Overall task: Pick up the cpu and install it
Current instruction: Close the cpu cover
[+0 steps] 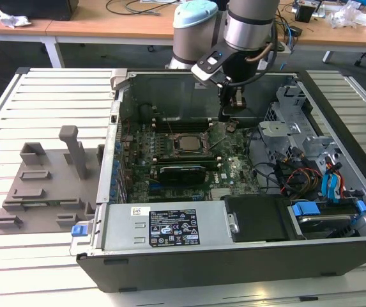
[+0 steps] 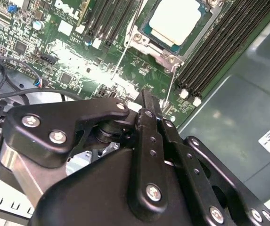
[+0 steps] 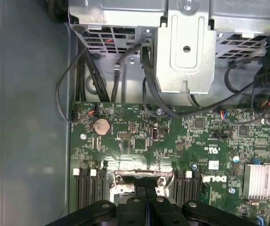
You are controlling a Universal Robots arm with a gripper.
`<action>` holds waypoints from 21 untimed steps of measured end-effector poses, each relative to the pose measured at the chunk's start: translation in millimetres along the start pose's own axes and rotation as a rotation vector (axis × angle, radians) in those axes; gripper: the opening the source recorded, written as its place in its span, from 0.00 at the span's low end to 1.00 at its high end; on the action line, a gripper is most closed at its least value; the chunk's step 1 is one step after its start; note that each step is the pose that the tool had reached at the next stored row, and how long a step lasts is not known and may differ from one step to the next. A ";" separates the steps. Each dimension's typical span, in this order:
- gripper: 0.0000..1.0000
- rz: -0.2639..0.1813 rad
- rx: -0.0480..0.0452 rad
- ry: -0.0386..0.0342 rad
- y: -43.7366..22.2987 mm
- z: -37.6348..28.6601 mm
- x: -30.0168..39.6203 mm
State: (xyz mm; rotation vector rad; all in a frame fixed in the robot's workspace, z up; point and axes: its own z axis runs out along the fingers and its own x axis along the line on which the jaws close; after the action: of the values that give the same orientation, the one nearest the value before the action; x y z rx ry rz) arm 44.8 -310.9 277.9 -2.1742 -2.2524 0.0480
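The cpu (image 2: 177, 21) flat in its socket (image 2: 168, 55), near the claw (image 2: 145, 96)

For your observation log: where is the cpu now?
In the exterior view, the cpu sits seated on the motherboard, to the exterior view's left of the gripper.

In the second wrist view the cpu (image 2: 177, 21) is cut by the picture's edge on one side; the black gripper (image 2: 146, 101) covers much of the motherboard (image 2: 78, 61) behind it; in the first wrist view the socket frame (image 3: 120, 181) is mostly hidden behind the gripper's fingers (image 3: 138, 207); in the exterior view the arm (image 1: 250, 25) is cut off at the upper edge.
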 end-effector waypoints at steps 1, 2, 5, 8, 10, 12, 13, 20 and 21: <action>0.11 0.000 0.0000 0.0000 1.2 0.0 -0.1; 0.11 0.000 0.0001 0.0000 2.1 0.0 -0.1; 0.11 0.000 0.0004 0.0000 8.6 -0.2 -0.3; 0.11 0.000 0.0009 0.0000 15.6 -0.4 -0.6; 0.11 0.000 0.0012 0.0001 20.0 -0.6 -0.7; 0.11 0.000 0.0015 0.0000 23.2 -0.7 -0.8; 0.11 0.000 0.0015 0.0001 24.5 -0.7 -0.9; 0.11 0.000 0.0037 0.0001 44.2 -1.3 -1.6; 0.11 0.000 0.0039 0.0002 45.6 -1.2 -1.6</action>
State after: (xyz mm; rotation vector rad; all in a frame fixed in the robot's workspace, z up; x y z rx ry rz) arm 90.4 -310.9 277.8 -2.1721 -2.2503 0.0522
